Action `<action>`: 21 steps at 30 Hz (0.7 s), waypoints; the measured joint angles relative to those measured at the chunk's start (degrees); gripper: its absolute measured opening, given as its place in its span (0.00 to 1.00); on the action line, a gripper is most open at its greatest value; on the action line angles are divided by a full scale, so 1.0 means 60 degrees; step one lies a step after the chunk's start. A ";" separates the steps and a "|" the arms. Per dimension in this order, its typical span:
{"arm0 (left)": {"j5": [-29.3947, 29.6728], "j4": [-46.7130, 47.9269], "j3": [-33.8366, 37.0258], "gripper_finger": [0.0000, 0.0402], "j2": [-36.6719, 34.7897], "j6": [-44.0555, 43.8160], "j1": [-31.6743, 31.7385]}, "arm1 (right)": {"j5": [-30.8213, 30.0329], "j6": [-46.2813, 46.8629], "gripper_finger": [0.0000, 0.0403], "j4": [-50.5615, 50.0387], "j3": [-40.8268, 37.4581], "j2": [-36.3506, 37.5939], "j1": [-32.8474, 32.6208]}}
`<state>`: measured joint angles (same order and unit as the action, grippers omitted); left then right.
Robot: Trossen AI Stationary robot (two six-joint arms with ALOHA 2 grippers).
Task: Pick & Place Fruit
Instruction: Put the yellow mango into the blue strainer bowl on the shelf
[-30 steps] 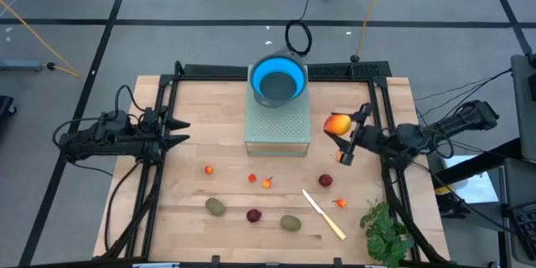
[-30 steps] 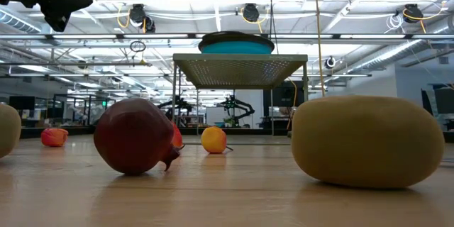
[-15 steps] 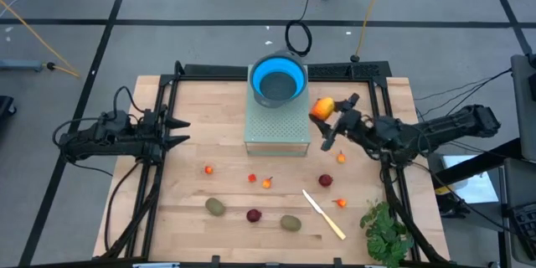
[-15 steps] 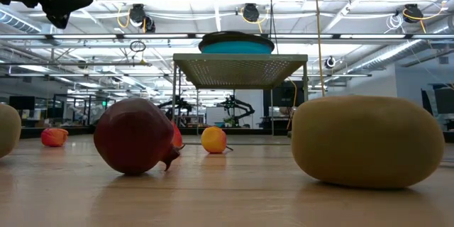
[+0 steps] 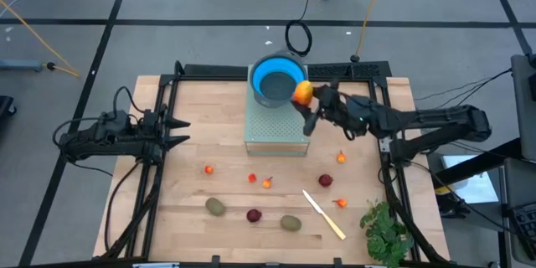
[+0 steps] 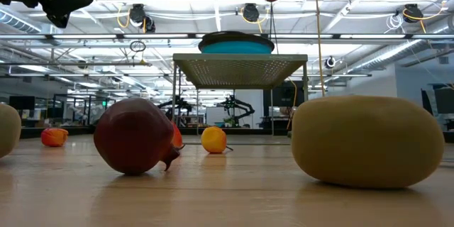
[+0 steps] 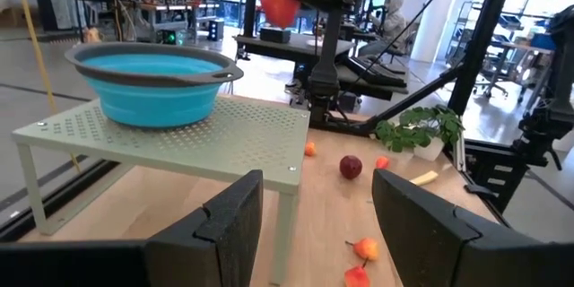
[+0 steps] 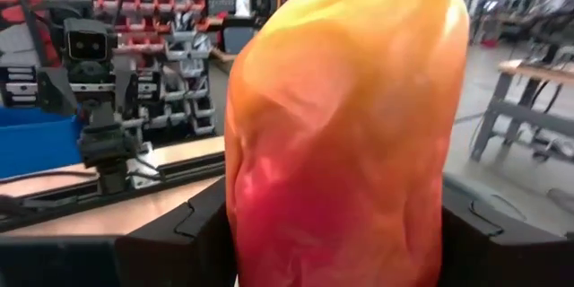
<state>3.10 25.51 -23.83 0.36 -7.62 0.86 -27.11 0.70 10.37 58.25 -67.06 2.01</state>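
Low view puts a brown-green kiwi (image 6: 367, 140) and a dark red ball (image 6: 135, 135) nearest on the desk (image 6: 227, 198), with small orange pieces behind them. Beyond stands the perforated stand (image 5: 276, 126) carrying the blue bowl (image 5: 276, 79), which looks empty as far as its inside shows. The right gripper (image 5: 308, 107) hangs at the bowl's rim, its fingers pinching the red-orange fruit (image 5: 302, 93). The fruit sits over the rim, not the middle, so I judge a release here could strike the edge and roll off the stand to the desk; a low pass could also nudge the light bowl. The left gripper (image 5: 173, 131) waits at the desk's left edge, fingers spread and holding nothing.
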 joint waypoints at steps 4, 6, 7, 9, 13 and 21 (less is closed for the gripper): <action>0.0000 0.0001 0.0000 0.53 0.0000 -0.0004 0.0002 | 0.1016 0.0409 0.58 -0.1131 0.0749 -0.0196 0.0569; 0.0006 -0.0003 0.0000 0.53 0.0000 -0.0004 0.0004 | 0.1469 0.0492 0.58 -0.1671 0.1066 -0.0241 0.0868; 0.0000 0.0000 0.0000 0.53 0.0000 -0.0004 0.0004 | 0.1702 0.0528 0.58 -0.1823 0.1206 -0.0261 0.1015; 0.0006 -0.0002 0.0000 0.53 0.0000 -0.0006 0.0004 | 0.2121 0.0539 0.58 -0.2245 0.1409 -0.0260 0.1331; 0.0005 -0.0003 0.0000 0.53 0.0000 -0.0007 0.0004 | 0.2916 0.0548 0.58 -0.2680 0.1717 -0.0261 0.1992; 0.0003 -0.0003 0.0000 0.53 0.0000 -0.0018 0.0003 | 0.4522 0.0532 0.58 -0.2658 0.1944 -0.0360 0.3229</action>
<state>3.11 25.50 -23.83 0.36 -7.73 0.88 0.02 3.89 -5.58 69.91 -69.22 21.39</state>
